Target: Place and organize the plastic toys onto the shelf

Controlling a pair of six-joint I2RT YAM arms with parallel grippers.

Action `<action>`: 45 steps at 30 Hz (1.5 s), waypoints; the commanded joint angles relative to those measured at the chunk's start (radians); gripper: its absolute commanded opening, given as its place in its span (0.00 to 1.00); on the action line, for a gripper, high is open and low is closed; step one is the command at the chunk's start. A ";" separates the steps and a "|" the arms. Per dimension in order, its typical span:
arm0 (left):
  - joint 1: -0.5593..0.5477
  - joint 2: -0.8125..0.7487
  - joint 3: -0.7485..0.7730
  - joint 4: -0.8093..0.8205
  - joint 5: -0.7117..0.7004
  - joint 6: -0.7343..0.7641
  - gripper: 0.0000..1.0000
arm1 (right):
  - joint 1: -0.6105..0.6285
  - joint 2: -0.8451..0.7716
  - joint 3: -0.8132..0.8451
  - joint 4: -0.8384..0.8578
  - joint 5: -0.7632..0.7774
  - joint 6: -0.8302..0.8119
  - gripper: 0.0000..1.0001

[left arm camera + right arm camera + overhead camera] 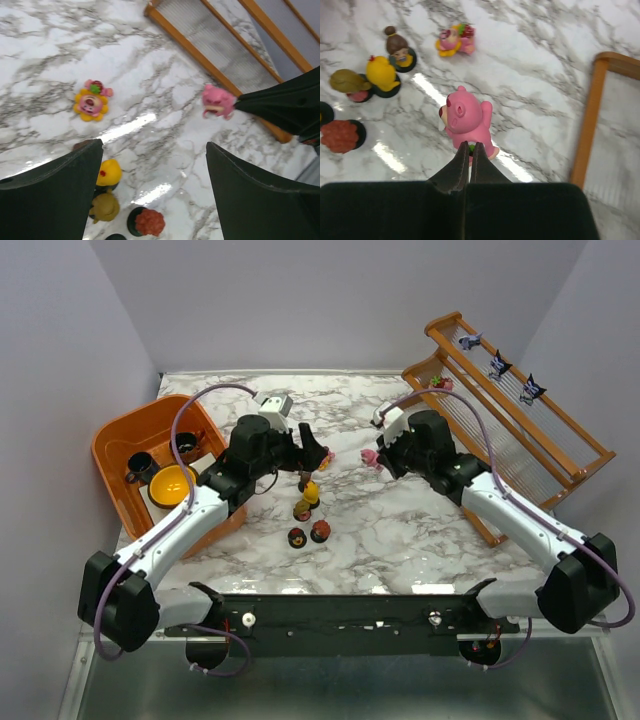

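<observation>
Pinching one pink toy point(466, 117), right tool point(470, 146)

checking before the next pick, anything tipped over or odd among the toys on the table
The pink-and-yellow flower figurine appears to lie flat, face up, on the table, while the yellow figurine and the brown-haired one stand upright on dark bases. The right gripper pinches the pink bear figurine by just its edge. Nothing spilled or broken.

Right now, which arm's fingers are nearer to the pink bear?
Right. The right fingers are shut on the pink bear; the left fingers hang open to its left, apart from it.
</observation>
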 commanded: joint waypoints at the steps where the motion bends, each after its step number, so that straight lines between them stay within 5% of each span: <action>1: 0.004 -0.084 -0.078 -0.071 -0.231 0.140 0.95 | -0.037 -0.044 0.068 -0.056 0.244 -0.050 0.01; 10: -0.001 -0.161 -0.167 -0.048 -0.368 0.193 0.99 | -0.175 -0.039 0.132 -0.073 0.472 -0.150 0.01; 21: -0.047 -0.187 -0.173 -0.051 -0.472 0.242 0.99 | -0.306 0.031 0.178 0.016 0.572 -0.205 0.01; 45: -0.059 -0.185 -0.181 -0.039 -0.502 0.259 0.99 | -0.398 0.133 0.160 0.047 0.453 -0.216 0.01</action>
